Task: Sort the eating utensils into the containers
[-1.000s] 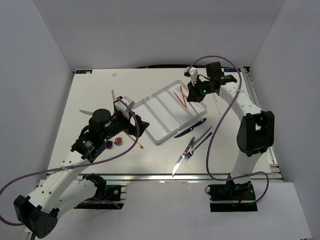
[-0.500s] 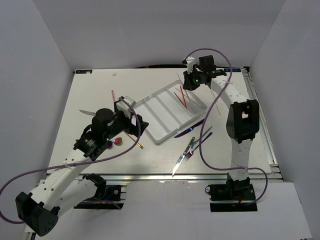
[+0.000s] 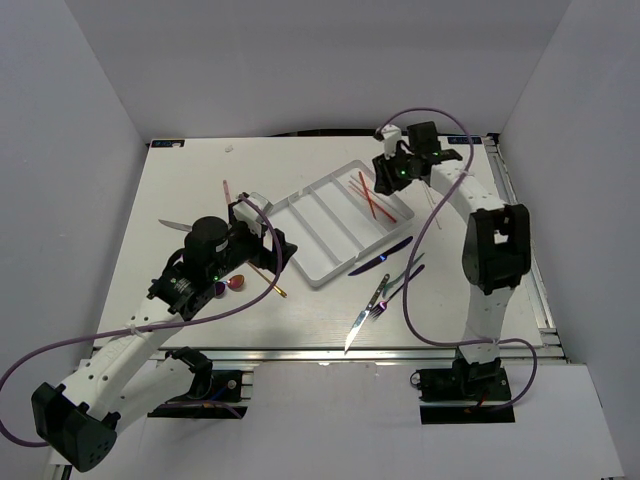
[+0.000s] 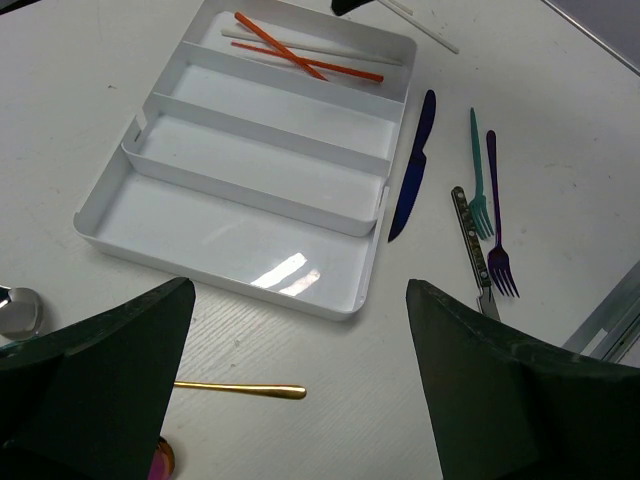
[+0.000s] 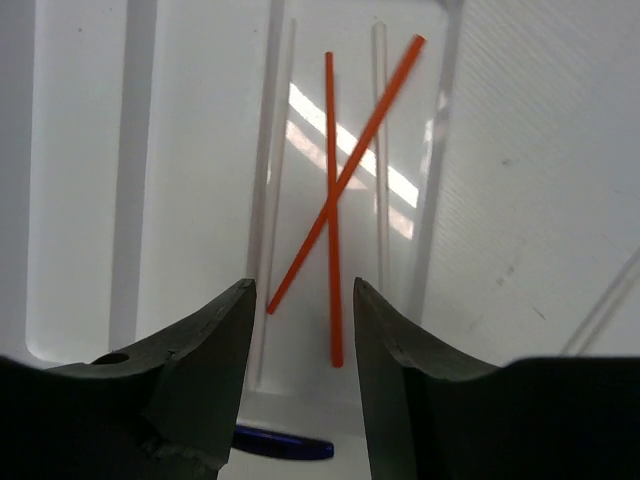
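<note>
The white tray (image 3: 300, 262) lies mid-table, its containers running side by side. Two red chopsticks (image 3: 372, 195) lie crossed in its far right compartment (image 5: 332, 200), with a white stick beside them (image 4: 300, 45). My right gripper (image 3: 388, 178) hovers over that compartment's far end, open (image 5: 302, 290), with nothing between its fingers. My left gripper (image 3: 262, 245) is wide open (image 4: 300, 300) just short of the tray's near end. A gold spoon handle (image 4: 240, 388) lies under it. A blue knife (image 3: 380, 256), two forks (image 3: 405, 275) and a silver knife (image 3: 358, 325) lie right of the tray.
Red and purple spoon bowls (image 3: 230, 285) sit beside the left arm. A silver utensil (image 3: 172, 225) and a pink stick (image 3: 227, 190) lie at the left. A white stick (image 3: 432, 205) lies on the table under the right arm. Grey walls enclose three sides.
My right gripper is opening over the far right compartment, where the two red chopsticks lie crossed. The left arm has barely moved.
</note>
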